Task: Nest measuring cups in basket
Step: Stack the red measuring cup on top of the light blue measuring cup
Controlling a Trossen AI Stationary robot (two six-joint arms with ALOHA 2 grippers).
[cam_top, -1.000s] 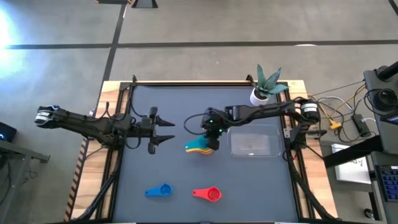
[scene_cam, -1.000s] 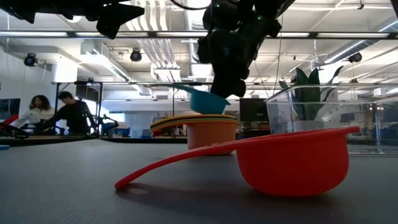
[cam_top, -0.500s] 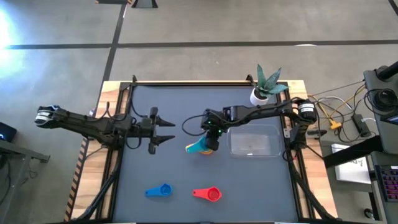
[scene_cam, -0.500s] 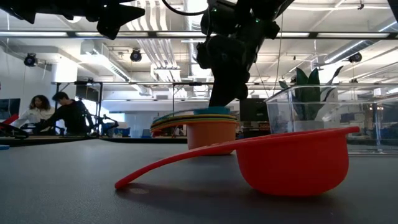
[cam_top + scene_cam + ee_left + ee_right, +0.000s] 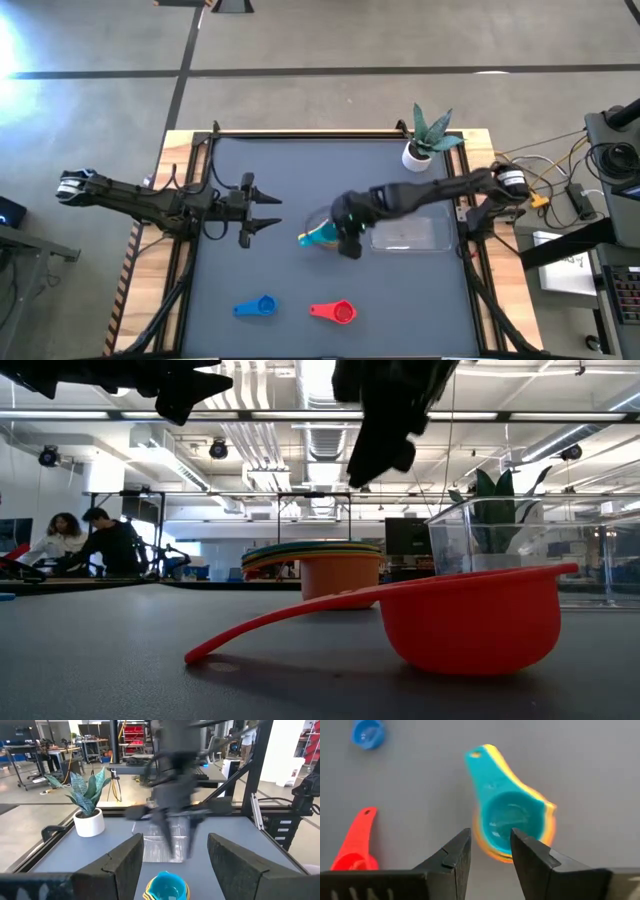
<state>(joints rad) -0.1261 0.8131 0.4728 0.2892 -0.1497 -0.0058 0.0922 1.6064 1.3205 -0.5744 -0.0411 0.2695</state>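
We see right gripper (image 5: 350,243) empty, fingers narrowly parted, above teal cup (image 5: 507,822) topping nested stack (image 5: 320,236) beside basket (image 5: 408,228); left gripper (image 5: 268,211) spread, idle. Risk: stack topples when shifted basketward

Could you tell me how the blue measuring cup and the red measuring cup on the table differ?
The blue measuring cup is smaller than the red measuring cup. The blue cup's handle points toward the left arm's side with its bowl on the right, and so does the red cup's; blue lies nearer the left arm, red nearer the right. Both lie loose on the dark table, apart from the nested stack.
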